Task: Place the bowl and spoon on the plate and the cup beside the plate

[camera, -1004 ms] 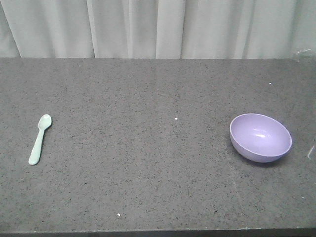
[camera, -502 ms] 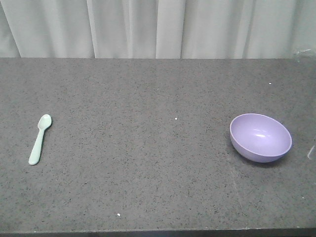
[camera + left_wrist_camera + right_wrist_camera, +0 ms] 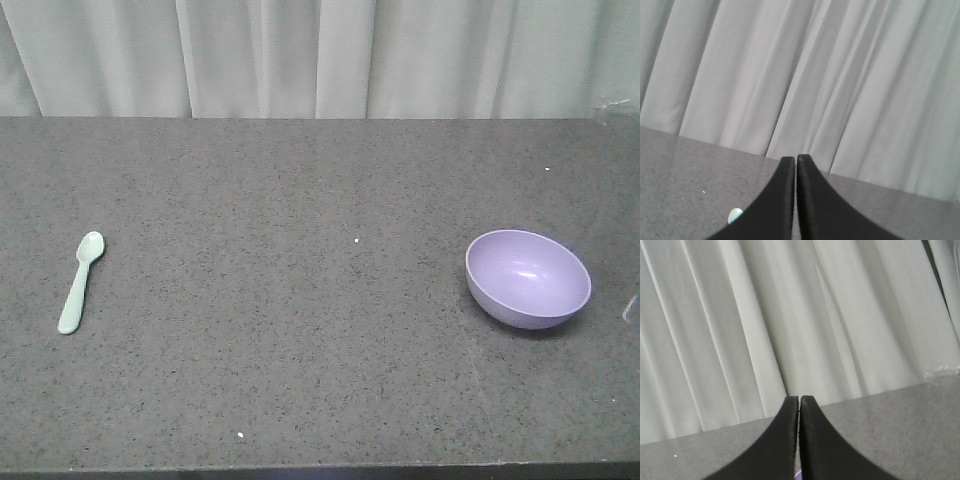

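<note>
— Which step?
— None begun, I judge; left gripper (image 3: 796,160) and right gripper (image 3: 799,400) pinched closed, empty — pale mint plastic spoon (image 3: 80,282) lies left, round lavender plastic bowl (image 3: 527,278) right; plate, cup unseen; next, open up.

Light: soft, even, moderately bright, from overhead. Shadows: thin dark patch under bowl (image 3: 528,280) on its near side; barely any beside spoon (image 3: 80,282). Glare: small pale highlights inside bowl. Front view: sharp, faintly grainy. Wrist views: softer; left gripper (image 3: 796,159) and right gripper (image 3: 799,399) out of focus.
</note>
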